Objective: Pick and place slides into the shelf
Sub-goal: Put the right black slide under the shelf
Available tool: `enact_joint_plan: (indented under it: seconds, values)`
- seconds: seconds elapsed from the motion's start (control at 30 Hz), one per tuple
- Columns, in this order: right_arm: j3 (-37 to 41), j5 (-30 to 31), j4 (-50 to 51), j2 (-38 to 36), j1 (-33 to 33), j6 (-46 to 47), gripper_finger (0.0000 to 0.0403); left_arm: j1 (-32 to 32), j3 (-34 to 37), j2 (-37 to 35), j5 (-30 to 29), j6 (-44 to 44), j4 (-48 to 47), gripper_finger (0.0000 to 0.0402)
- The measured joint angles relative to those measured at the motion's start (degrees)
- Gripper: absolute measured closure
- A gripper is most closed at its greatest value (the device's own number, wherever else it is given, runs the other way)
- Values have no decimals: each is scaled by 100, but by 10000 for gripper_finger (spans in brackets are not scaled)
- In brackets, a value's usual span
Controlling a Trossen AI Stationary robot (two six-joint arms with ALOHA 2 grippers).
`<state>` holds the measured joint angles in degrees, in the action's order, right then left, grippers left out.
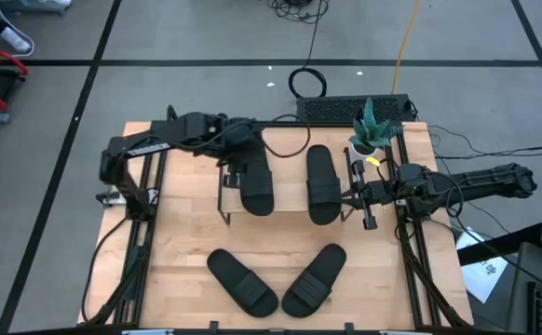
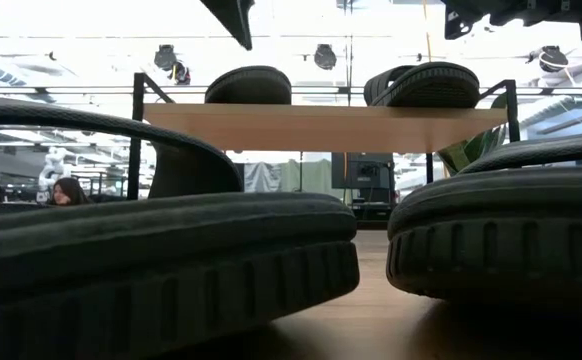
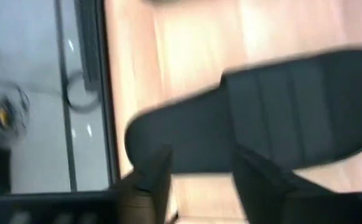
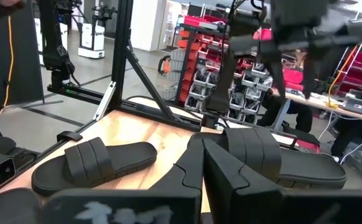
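Note:
Two black slides lie side by side, soles down, on the shelf's (image 1: 288, 200) wooden top: the left slide (image 1: 257, 189) and the right slide (image 1: 320, 184). In the low view they show on the plank (image 2: 321, 128). Two more slides (image 1: 241, 281) (image 1: 314, 279) rest on the table near its near edge, toes angled toward each other. My left gripper (image 1: 243, 170) hangs open just above the left shelf slide (image 3: 255, 118), clear of it. My right gripper (image 1: 355, 197) (image 4: 204, 168) is shut, raised beside the right shelf slide's right edge (image 4: 280, 163).
A potted plant (image 1: 373, 130) and a black box (image 1: 350, 109) stand at the table's far right corner, with cables behind. Black rails (image 1: 145, 233) run along both table sides. Bare tabletop lies between the shelf and the near slides. A person (image 2: 66, 190) sits in the room beyond.

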<state>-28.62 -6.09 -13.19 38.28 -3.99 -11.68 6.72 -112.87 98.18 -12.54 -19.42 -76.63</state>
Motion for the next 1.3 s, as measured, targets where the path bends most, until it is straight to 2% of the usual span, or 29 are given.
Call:
enact_joint_plan:
  seconds: [0.1,0.17,0.33,0.5,0.63,0.73,0.83,0.87,1.0,1.03,1.13,1.23,1.3]
  values:
    - [-1,2,123,-2,0,-19,403,-212,808,-625,265,-308,1046,350]
    - [0,2,205,0,-2,-98,403,-335,1487,-1048,567,-357,1855,388]
    - [0,12,194,-2,-2,-147,403,-785,3403,-1922,644,-247,4177,396]
    - [0,17,187,-1,-2,-248,403,-1310,5136,-2362,780,-347,6736,400]
    - [0,35,138,-2,-2,-245,403,-1752,6035,-2633,476,-583,7885,400]
    - [0,39,120,0,-2,-257,403,-1926,6644,-3165,-41,-856,8225,401]
    - [0,35,96,-2,-2,-280,403,-1715,7273,-4018,-86,-898,8615,400]
    - [0,35,96,-1,-1,-290,403,-1528,7468,-4318,181,-793,8904,400]
    - [0,35,50,0,32,-297,403,-501,8284,-5140,2027,-17,10040,401]
    - [0,33,48,0,37,-297,403,-252,8449,-5254,2232,217,10164,401]
    - [0,33,31,0,39,-269,403,238,8897,-5511,2508,572,10160,401]
    - [0,32,32,0,39,-194,403,246,9317,-5958,2701,520,10372,401]
    - [0,33,33,0,39,-98,403,170,9579,-6314,2547,406,10454,401]
